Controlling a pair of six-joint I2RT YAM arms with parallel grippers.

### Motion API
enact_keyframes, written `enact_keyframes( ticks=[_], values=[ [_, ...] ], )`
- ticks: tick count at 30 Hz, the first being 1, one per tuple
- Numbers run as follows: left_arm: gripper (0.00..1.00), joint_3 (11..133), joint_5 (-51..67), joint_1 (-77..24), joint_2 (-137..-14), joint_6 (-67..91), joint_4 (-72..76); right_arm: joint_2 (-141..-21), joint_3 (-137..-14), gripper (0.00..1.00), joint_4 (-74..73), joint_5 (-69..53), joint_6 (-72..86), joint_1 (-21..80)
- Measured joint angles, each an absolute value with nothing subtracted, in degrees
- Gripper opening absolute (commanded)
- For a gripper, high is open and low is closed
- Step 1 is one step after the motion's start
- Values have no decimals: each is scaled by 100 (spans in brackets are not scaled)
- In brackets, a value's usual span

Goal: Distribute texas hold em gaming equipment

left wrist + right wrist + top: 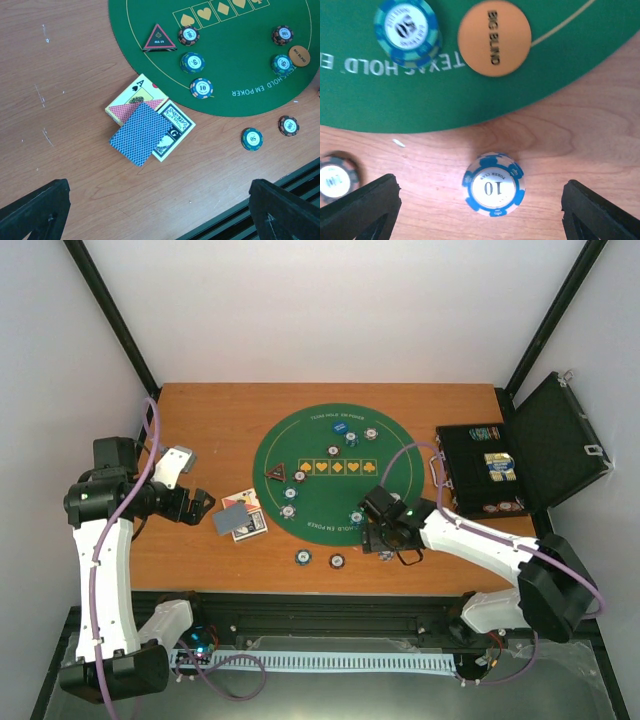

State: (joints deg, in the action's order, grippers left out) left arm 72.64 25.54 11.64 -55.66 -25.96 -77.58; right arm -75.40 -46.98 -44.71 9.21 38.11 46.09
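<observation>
On the round green mat (333, 472) lie several striped poker chips (192, 62), a red-black triangular marker (159, 39) and an orange "Big Blind" disc (494, 38). A loose pile of playing cards (145, 127), with a blue-backed one on top, rests on the wood left of the mat. My left gripper (160, 210) hovers open near the cards, holding nothing. A blue-white "10" chip (493, 184) stands on the wood just off the mat's edge. My right gripper (479, 200) straddles it, open, neither finger touching it.
A black hinged case (490, 475) lies open at the right with chips and cards inside. A teal chip (252, 138) and a dark red chip (288, 125) sit on the wood near the table's front edge (330, 592).
</observation>
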Motion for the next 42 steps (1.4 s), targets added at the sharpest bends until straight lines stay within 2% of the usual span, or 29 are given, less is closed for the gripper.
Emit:
enact_keyframes(
  ticks=[9,12,17,24,29,42],
  values=[
    [100,7258,2585,1164,-5566,-2596,-7758,-8020,-4296,78,-4128,941,3918,4617],
    [100,7258,2585,1164,-5572,-2596,-7758,-8152,-4209,70,-3955,904,3940,4617],
    [100,7258,2582,1164,-5581,-2596,-7756,-8215,-4082,50,-3826,827,3997,4617],
    [100,7258,2585,1164,-5603,-2596,-7756,-8215,-4086,37,-3787,838,3988,4617],
    [100,7258,2585,1164,-5603,-2596,-7758,-8211,-4108,23,-3830,840,3955,4617],
    [100,7258,2587,1164,-5603,-2602,-7758,-7841,-4807,22,-4545,1048,3826,4593]
  ],
)
